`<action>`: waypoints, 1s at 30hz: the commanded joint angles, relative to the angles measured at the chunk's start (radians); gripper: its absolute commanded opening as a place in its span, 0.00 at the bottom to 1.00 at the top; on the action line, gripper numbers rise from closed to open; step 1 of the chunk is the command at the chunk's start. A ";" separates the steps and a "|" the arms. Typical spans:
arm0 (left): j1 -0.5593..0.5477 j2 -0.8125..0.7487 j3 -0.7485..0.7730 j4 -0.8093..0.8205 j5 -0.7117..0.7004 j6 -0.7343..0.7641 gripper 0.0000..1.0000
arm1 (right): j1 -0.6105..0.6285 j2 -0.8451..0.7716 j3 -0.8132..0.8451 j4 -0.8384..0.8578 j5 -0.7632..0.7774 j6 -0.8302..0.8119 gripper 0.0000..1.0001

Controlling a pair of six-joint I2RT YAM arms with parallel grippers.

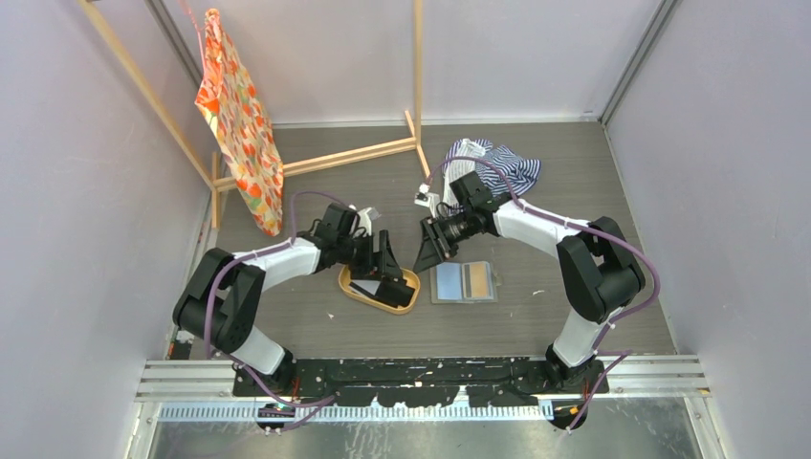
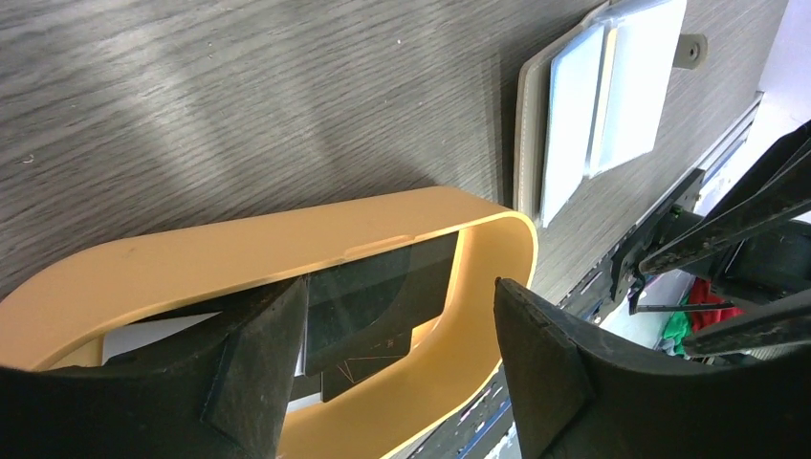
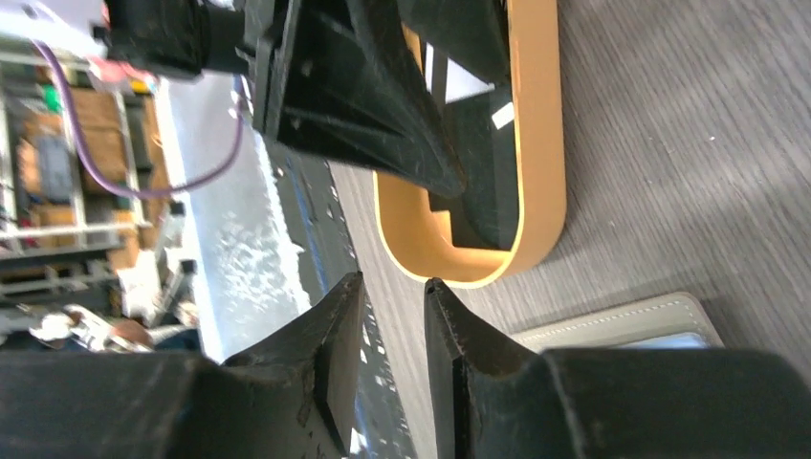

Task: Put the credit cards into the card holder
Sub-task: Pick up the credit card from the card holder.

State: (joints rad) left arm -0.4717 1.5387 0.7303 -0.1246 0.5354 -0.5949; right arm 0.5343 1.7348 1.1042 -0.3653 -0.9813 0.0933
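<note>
Left hand (image 2: 397,295) agape, black card (image 2: 378,316) seemingly loose between fingers (image 2: 249,373)

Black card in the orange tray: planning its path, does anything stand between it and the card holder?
Yes. The raised end wall of the orange tray separates the black card from the open card holder, and the right tool hangs above the gap between them.

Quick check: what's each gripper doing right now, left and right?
Left gripper: open, holding nothing, fingers spread over the orange tray.
Right gripper: open by a narrow gap, nothing between the fingers.
</note>
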 commanded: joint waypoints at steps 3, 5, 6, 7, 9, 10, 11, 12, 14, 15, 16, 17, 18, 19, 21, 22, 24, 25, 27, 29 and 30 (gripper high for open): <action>-0.007 -0.011 -0.020 -0.022 0.011 0.019 0.71 | 0.013 0.012 0.077 -0.316 0.007 -0.476 0.32; -0.007 -0.015 -0.027 -0.029 0.014 0.015 0.71 | 0.039 0.009 0.070 -0.350 0.043 -0.568 0.29; -0.007 -0.018 -0.030 -0.034 0.013 0.015 0.70 | 0.055 0.010 0.069 -0.367 0.068 -0.611 0.29; -0.007 -0.022 -0.031 -0.038 0.012 0.014 0.70 | 0.073 0.013 0.069 -0.382 0.095 -0.642 0.28; -0.007 -0.032 -0.037 -0.042 0.006 0.010 0.70 | 0.104 0.033 0.075 -0.390 0.155 -0.659 0.27; -0.007 -0.036 -0.037 -0.045 0.004 0.009 0.70 | 0.117 0.051 0.085 -0.405 0.176 -0.667 0.25; -0.007 -0.039 -0.037 -0.050 0.003 0.008 0.70 | 0.126 0.068 0.095 -0.417 0.190 -0.670 0.23; -0.007 -0.043 -0.037 -0.054 0.004 0.005 0.70 | 0.133 0.086 0.103 -0.421 0.203 -0.658 0.23; -0.007 -0.049 -0.039 -0.058 0.008 0.003 0.70 | 0.141 0.111 0.110 -0.418 0.211 -0.627 0.22; -0.007 -0.053 -0.041 -0.058 0.011 -0.001 0.70 | 0.145 0.117 0.108 -0.406 0.212 -0.607 0.21; -0.007 -0.057 -0.042 -0.058 0.014 -0.004 0.69 | 0.148 0.119 0.104 -0.382 0.215 -0.579 0.21; -0.007 -0.061 -0.045 -0.055 0.018 -0.009 0.69 | 0.148 0.120 0.098 -0.364 0.220 -0.548 0.21; -0.007 -0.066 -0.050 -0.051 0.023 -0.013 0.69 | 0.148 0.119 0.093 -0.327 0.222 -0.514 0.21; -0.007 -0.069 -0.053 -0.045 0.031 -0.020 0.69 | 0.149 0.117 0.087 -0.298 0.223 -0.477 0.21; -0.007 -0.079 -0.064 -0.029 0.046 -0.039 0.68 | 0.149 0.113 0.076 -0.240 0.225 -0.405 0.22; -0.007 -0.083 -0.071 -0.017 0.054 -0.048 0.67 | 0.149 0.112 0.072 -0.215 0.226 -0.374 0.22; -0.007 -0.095 -0.085 0.001 0.070 -0.065 0.67 | 0.148 0.114 0.066 -0.182 0.219 -0.328 0.22; -0.007 -0.100 -0.091 0.010 0.076 -0.074 0.66 | 0.149 0.115 0.064 -0.171 0.215 -0.313 0.22; -0.007 -0.112 -0.104 0.026 0.085 -0.093 0.66 | 0.148 0.118 0.063 -0.160 0.216 -0.294 0.22; -0.007 -0.122 -0.114 0.050 0.091 -0.117 0.64 | 0.149 0.119 0.062 -0.155 0.219 -0.284 0.22; -0.007 -0.131 -0.123 0.065 0.096 -0.130 0.63 | 0.148 0.120 0.063 -0.153 0.220 -0.280 0.22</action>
State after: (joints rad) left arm -0.4732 1.4540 0.6308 -0.1192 0.5640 -0.6613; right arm 0.6830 1.8709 1.1648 -0.6029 -0.7601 -0.2493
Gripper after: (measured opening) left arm 0.646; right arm 0.218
